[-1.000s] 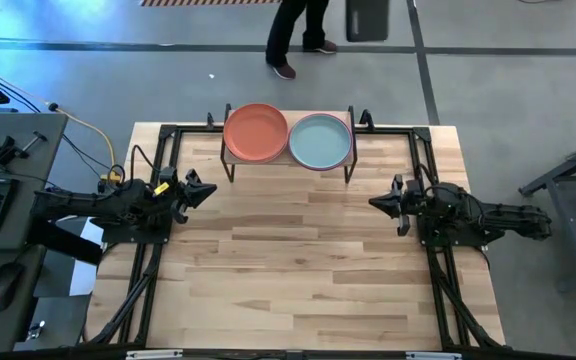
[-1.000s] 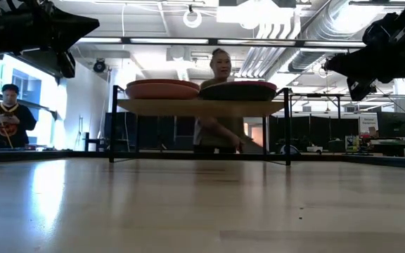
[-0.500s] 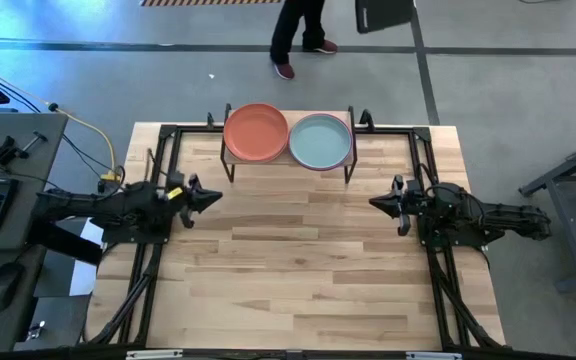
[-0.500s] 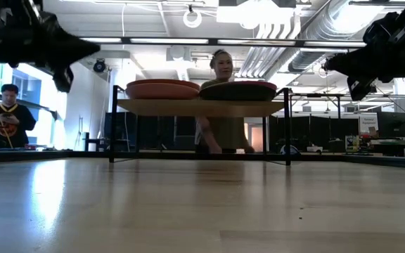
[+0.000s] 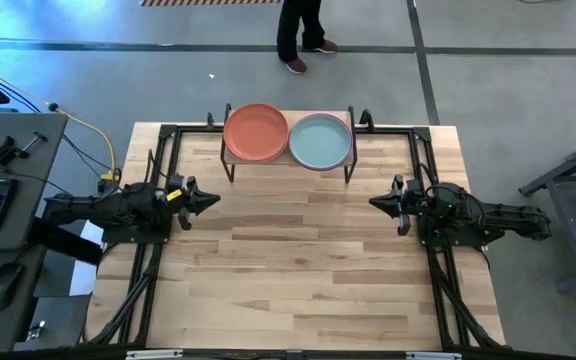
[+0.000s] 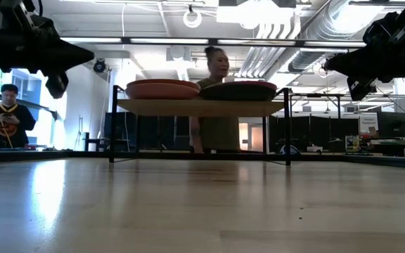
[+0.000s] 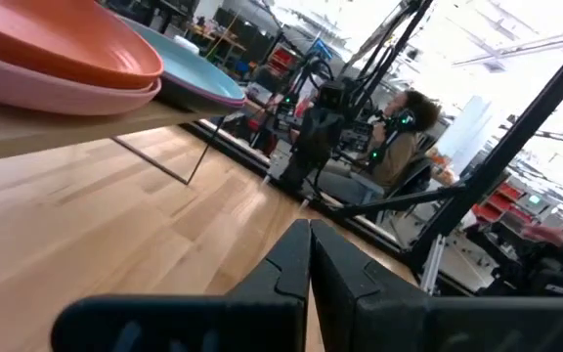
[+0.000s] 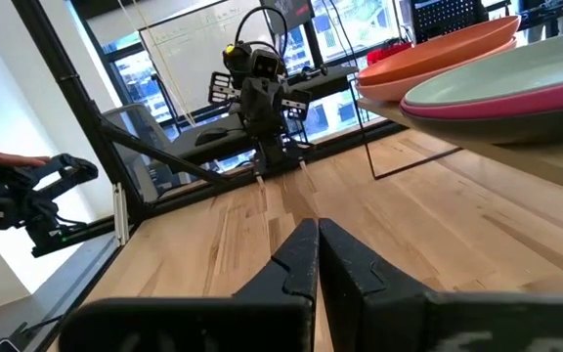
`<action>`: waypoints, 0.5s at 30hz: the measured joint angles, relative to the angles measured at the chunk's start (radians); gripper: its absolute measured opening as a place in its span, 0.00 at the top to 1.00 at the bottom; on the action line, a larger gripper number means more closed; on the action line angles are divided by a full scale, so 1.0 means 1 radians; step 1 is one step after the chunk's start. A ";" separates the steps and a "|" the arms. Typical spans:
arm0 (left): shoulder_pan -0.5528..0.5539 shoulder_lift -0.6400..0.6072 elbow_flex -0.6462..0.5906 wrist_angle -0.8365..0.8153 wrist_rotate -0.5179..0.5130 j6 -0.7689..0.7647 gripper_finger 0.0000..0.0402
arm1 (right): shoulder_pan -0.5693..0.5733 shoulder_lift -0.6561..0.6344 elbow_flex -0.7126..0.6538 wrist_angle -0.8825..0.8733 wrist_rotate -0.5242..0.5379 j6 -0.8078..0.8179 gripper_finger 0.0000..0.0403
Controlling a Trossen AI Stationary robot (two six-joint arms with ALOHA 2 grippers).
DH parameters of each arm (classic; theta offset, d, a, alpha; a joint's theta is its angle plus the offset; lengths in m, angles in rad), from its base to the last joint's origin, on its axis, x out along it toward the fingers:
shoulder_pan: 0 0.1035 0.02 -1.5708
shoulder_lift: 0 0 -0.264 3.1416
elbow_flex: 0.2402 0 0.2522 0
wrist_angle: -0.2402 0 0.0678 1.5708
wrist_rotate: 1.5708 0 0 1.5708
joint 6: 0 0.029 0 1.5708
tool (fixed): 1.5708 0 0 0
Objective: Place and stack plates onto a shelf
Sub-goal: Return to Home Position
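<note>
Seen from above, the shelf [image 6: 202, 107] stands at the upper centre of the worktop [image 5: 298, 280]. It carries two stacks side by side: the orange-red plate [image 5: 256, 132] tops the left one, the pale teal plate [image 5: 321, 142] the right. The left arm [image 5: 118, 207] and right arm [image 5: 478, 216] sit at the mid-frame edges, probably to leave the finished stacks clear. The left jaws and right jaws are pressed together, empty. Wrist views show a pale pink rim [image 7: 57, 90] under the orange and a magenta rim [image 8: 516, 104] under the teal. The cream plate is hidden.
</note>
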 joint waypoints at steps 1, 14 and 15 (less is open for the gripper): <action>0.000 0.004 0.000 0.003 0.000 0.000 1.00 | 0.000 0.002 0.000 0.000 0.000 0.000 1.00; -0.003 0.003 0.000 0.002 0.007 0.000 1.00 | 0.000 0.011 0.000 0.000 0.000 0.000 1.00; -0.006 0.003 0.000 0.000 0.007 0.000 1.00 | 0.000 0.012 0.000 0.000 0.000 0.000 1.00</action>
